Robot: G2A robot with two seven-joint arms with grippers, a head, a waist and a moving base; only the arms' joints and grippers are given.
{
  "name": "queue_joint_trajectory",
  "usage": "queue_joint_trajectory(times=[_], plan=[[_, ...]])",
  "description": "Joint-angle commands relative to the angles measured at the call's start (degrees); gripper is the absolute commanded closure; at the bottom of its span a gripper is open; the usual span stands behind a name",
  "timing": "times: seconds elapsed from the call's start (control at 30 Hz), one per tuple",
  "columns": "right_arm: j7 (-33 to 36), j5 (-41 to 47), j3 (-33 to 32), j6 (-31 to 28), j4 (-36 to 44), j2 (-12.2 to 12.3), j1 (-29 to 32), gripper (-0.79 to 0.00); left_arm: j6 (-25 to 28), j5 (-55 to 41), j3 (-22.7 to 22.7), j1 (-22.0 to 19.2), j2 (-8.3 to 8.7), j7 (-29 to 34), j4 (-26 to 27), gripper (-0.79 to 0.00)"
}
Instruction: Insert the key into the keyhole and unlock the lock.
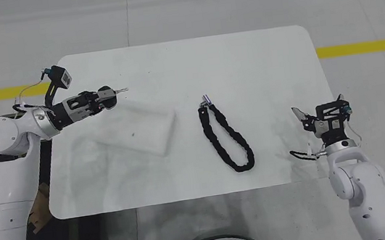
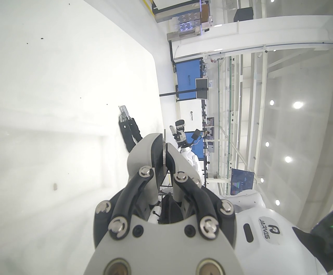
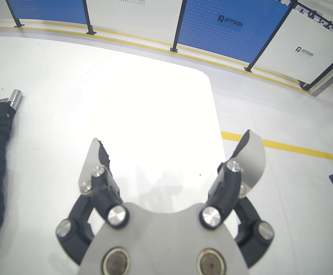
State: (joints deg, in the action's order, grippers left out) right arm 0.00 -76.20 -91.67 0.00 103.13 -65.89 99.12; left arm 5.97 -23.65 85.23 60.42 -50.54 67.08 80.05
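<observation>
Small flat silver metal key (image 1: 121,91) pinched between the fingers of the left hand (image 1: 111,94), held above the far left part of the bench. Key long axis runs across the bench in the top view, tip sticking out past the fingertips and pointing toward the robot's right, toward the bench middle. In the left wrist view the key (image 2: 164,142) shows edge-on as a thin plate clamped between the two dark pads of the left hand (image 2: 164,156).

Black fabric-sleeved chain lock (image 1: 226,139) lies flat near the bench middle, well apart from the key. It is folded into a narrow loop. Its long axis is diagonal, from the silver cylinder end (image 1: 206,101) on the far side down to the bend nearer the robot and further right. Keyhole too small to make out. From the left wrist the lock (image 2: 127,130) lies beyond the key tip, silver end (image 2: 124,110) nearest.

Right hand (image 1: 315,105) sits at the right edge of the white round-cornered bench (image 1: 242,55), jaws spread wide, holding nothing. Right wrist view: right hand (image 3: 174,143) open over bare bench top, silver cylinder end (image 3: 15,96) off to one side.
</observation>
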Motion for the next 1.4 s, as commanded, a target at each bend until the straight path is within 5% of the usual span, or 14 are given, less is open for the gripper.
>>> queue_joint_trajectory(times=[0.0,0.37,0.5,0.73,0.93,1.07,1.27,1.37], plan=[[0.0,0.0,0.0,0.0,0.0,0.0,0.0,-0.785,0.0,0.0,0.0,0.0,0.00,0.0,0.0,0.000],[0.9,1.8,0.6,-2.0,0.3,0.0,-0.1,-0.785,0.0,0.0,0.0,0.0,0.00,0.0,0.0,0.000],[14.7,15.5,5.0,-16.9,1.2,-0.1,-7.1,-0.785,0.0,0.0,0.0,0.0,0.00,0.0,0.0,0.000],[40.7,25.7,18.1,-25.5,-5.0,-1.1,-26.3,-0.785,0.0,0.0,0.0,0.0,0.00,0.0,0.0,0.000],[54.4,19.9,27.9,-17.6,-7.1,-2.9,-36.7,-0.785,0.0,0.0,0.0,0.0,0.00,0.0,0.0,0.000],[60.1,19.6,32.5,-12.8,-10.1,-4.6,-40.5,-0.668,0.0,0.0,0.0,0.0,0.00,0.0,0.0,0.000],[64.6,23.1,35.9,-8.5,-17.1,-7.4,-46.9,-0.619,0.0,0.0,0.0,0.0,0.00,0.0,0.0,0.000],[65.0,22.4,36.7,-7.2,-19.8,-8.4,-49.3,-0.419,0.0,0.0,0.0,0.0,0.00,0.0,0.0,0.000]])
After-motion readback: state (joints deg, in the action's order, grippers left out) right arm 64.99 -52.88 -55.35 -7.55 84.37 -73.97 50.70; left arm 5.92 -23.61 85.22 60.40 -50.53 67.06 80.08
